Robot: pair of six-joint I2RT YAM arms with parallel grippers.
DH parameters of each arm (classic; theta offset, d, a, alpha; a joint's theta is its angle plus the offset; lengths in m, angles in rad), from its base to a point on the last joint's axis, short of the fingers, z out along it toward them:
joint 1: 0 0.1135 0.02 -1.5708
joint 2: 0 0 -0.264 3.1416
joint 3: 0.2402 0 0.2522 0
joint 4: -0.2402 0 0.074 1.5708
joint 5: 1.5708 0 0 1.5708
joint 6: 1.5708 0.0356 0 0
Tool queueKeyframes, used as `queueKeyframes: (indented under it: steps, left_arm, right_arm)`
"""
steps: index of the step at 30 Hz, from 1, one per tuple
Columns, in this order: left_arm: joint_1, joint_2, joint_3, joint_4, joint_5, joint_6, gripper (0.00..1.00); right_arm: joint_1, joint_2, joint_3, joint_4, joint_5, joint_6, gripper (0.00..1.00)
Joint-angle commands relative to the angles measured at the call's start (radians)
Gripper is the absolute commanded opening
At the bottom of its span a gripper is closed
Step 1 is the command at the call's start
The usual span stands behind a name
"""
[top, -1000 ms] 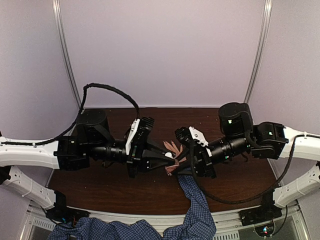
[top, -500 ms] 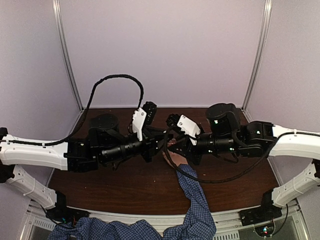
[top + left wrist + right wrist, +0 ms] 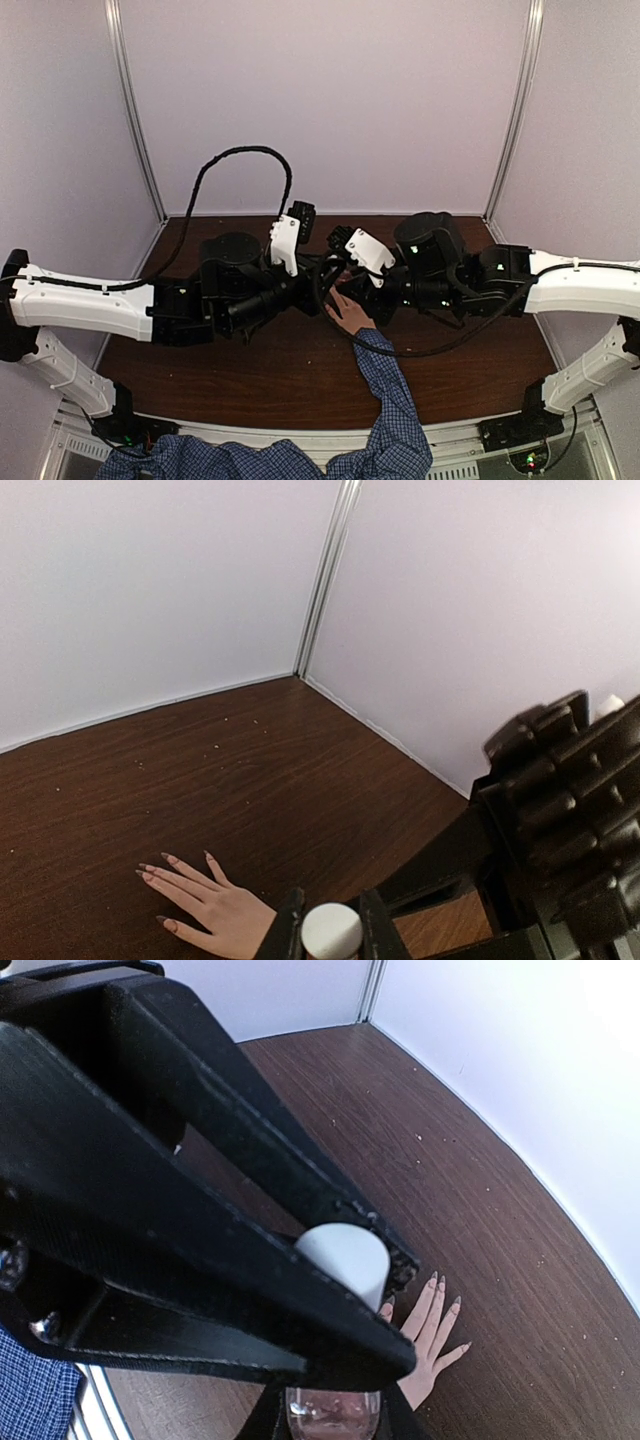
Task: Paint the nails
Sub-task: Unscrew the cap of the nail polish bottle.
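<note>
Lying flat on table, nails show no fresh polish. Right hand is clamped on polish bottle & left hand pinches its white cap. Cap seems on, so painting prob. not started.

A dark brown wood-grain table, flecked with pale crumbs, stood between plain pale lilac walls. A round white cap sat above a small clear glass bottle. A blue checked sleeve crossed the table's near edge.
</note>
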Motion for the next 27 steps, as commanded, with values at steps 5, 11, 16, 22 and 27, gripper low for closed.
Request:
queueKeyframes:
  steps: [5,11,16,22,27]
  left_arm:
    - [-0.001,-0.024,0.01,-0.01,-0.024,0.022,0.05]
    - [0.001,-0.065,-0.017,0.012,0.018,0.064,0.34]
    - [0.006,-0.111,-0.06,0.091,0.122,0.149,0.6]
    - [0.03,-0.201,-0.077,0.048,0.354,0.254,0.69]
    - [0.049,-0.257,-0.069,-0.038,0.566,0.305,0.72]
  right_arm:
    - [-0.002,-0.028,0.001,0.033,-0.003,0.008,0.0]
    - [-0.005,-0.063,-0.043,0.05,-0.028,0.016,0.0]
    - [-0.008,-0.076,-0.068,0.046,-0.078,0.019,0.0]
    - [-0.011,-0.12,-0.103,0.061,-0.192,0.011,0.0]
    - [-0.011,-0.139,-0.086,0.03,-0.346,-0.005,0.0]
